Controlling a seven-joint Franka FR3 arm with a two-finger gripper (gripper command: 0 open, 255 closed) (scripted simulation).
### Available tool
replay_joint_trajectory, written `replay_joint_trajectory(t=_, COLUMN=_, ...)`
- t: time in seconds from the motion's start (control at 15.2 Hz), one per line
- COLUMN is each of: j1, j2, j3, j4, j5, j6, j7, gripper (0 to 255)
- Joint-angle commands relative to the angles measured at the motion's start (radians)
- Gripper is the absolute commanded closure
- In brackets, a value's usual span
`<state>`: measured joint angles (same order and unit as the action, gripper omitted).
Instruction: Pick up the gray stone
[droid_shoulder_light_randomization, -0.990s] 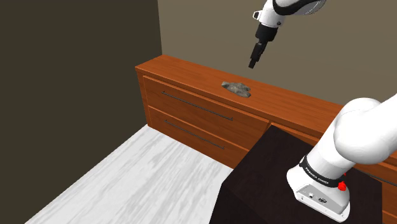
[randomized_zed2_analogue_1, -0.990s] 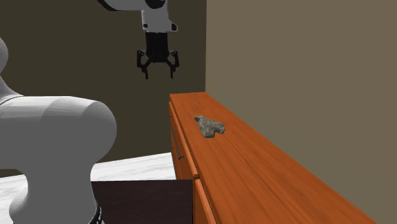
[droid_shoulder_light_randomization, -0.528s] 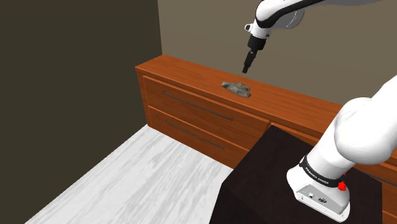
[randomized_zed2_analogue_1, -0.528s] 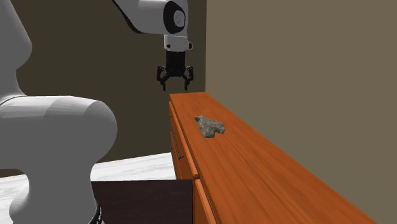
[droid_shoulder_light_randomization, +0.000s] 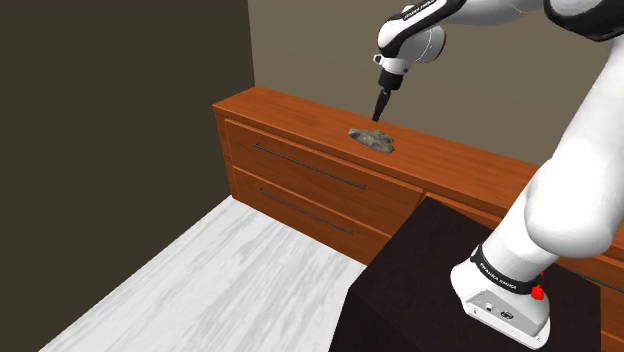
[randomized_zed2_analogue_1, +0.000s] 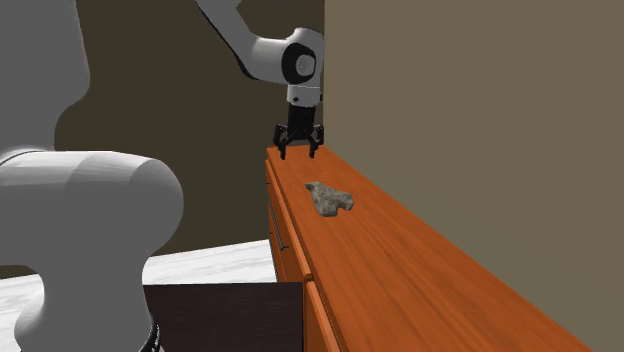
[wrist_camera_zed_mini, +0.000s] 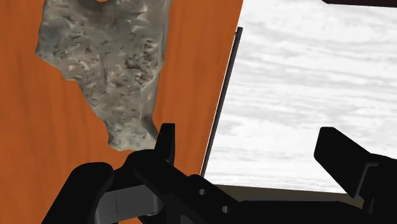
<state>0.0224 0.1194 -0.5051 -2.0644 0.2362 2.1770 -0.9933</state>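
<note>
Olive-brown walls (droid_shoulder_light_randomization: 330, 40) meet behind a long orange-brown wooden dresser (droid_shoulder_light_randomization: 300, 112) that stands on a pale, grey-streaked floor (droid_shoulder_light_randomization: 200, 280). At the shoulder view's lower right is the dark stand (droid_shoulder_light_randomization: 420, 290). From it the white arm rises steeply, arches over the top of that view and bends down at the wrist. The black gripper (droid_shoulder_light_randomization: 378, 117) therefore hangs nearly upright, tips down, low over the dresser top.

In the second exterior view the gripper (randomized_zed2_analogue_1: 300, 153) hovers above the far end of the dresser (randomized_zed2_analogue_1: 400, 250). Its two fingers are spread apart with nothing between them. The dresser's drawers (droid_shoulder_light_randomization: 310, 165) are shut, each with a thin dark handle across the front, so their contents cannot be seen.

The gray stone (droid_shoulder_light_randomization: 372, 138) is a rough, mottled, irregular lump. It lies flat on the dresser top, toward the left end in the shoulder view. There the fingertips sit just above and beyond its far edge. In the second exterior view the stone (randomized_zed2_analogue_1: 329, 198) is nearer the camera than the gripper, close by but apart from it.

In the wrist view the stone (wrist_camera_zed_mini: 105, 63) lies outside the spread gripper (wrist_camera_zed_mini: 248, 137), its narrow end just beside one finger. Between the fingers show the dresser's front edge (wrist_camera_zed_mini: 191, 63) and the floor (wrist_camera_zed_mini: 305, 83) beneath.
</note>
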Motion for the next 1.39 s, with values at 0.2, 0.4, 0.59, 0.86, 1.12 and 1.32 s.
replay_joint_trajectory(t=0.2, j1=-0.076, j2=0.228, j3=0.025, j4=0.180, j5=0.146, j6=-0.017, j7=-0.168, gripper=0)
replay_joint_trajectory(t=0.4, j1=-0.133, j2=0.360, j3=0.056, j4=0.306, j5=0.206, j6=-0.042, j7=-0.236, gripper=0)
replay_joint_trajectory(t=0.59, j1=-0.191, j2=0.492, j3=0.089, j4=0.451, j5=0.248, j6=-0.076, j7=-0.283, gripper=0)
replay_joint_trajectory(t=0.86, j1=-0.222, j2=0.570, j3=0.111, j4=0.523, j5=0.269, j6=-0.078, j7=-0.306, gripper=0)
replay_joint_trajectory(t=1.12, j1=-0.228, j2=0.601, j3=0.121, j4=0.519, j5=0.284, j6=-0.045, j7=-0.319, gripper=0)
replay_joint_trajectory(t=1.32, j1=-0.231, j2=0.613, j3=0.126, j4=0.518, j5=0.290, j6=-0.033, j7=-0.324, gripper=0)
